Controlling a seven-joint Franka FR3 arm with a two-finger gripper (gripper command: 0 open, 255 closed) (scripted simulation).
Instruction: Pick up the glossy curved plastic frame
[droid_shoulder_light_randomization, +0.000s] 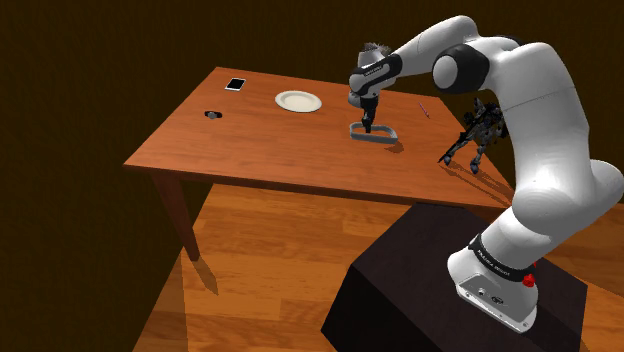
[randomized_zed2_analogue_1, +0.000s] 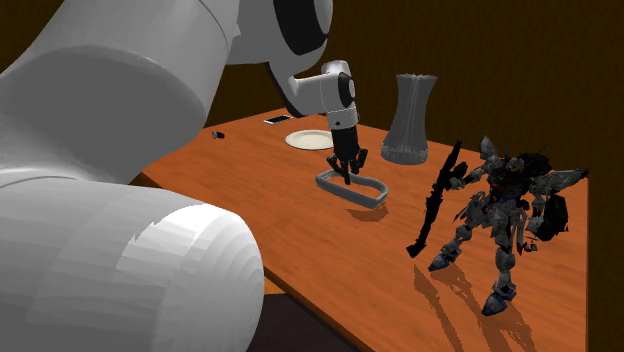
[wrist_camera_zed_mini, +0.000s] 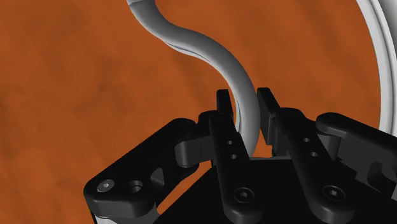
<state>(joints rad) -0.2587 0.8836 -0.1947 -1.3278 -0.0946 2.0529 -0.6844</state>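
1. Dim brown walls, plank floor; saw a reddish wooden table (droid_shoulder_light_randomization: 250, 150) with a white plate (droid_shoulder_light_randomization: 298, 101) near its far edge.
2. Noted bare tabletop from the plate to the near edge; spotted a phone (droid_shoulder_light_randomization: 235, 84) and a small dark item (droid_shoulder_light_randomization: 212, 115) well apart from the plate, on its side away from the frame.
3. Found the grey curved frame (droid_shoulder_light_randomization: 390, 134) flat on the table near the plate, on the plate's side toward a toy robot figure (droid_shoulder_light_randomization: 478, 135).
4. Saw the black gripper (wrist_camera_zed_mini: 243, 102) pointing down at the frame's end nearer the plate, fingers (wrist_camera_zed_mini: 222, 111) pinched on one curved rail, one either side.
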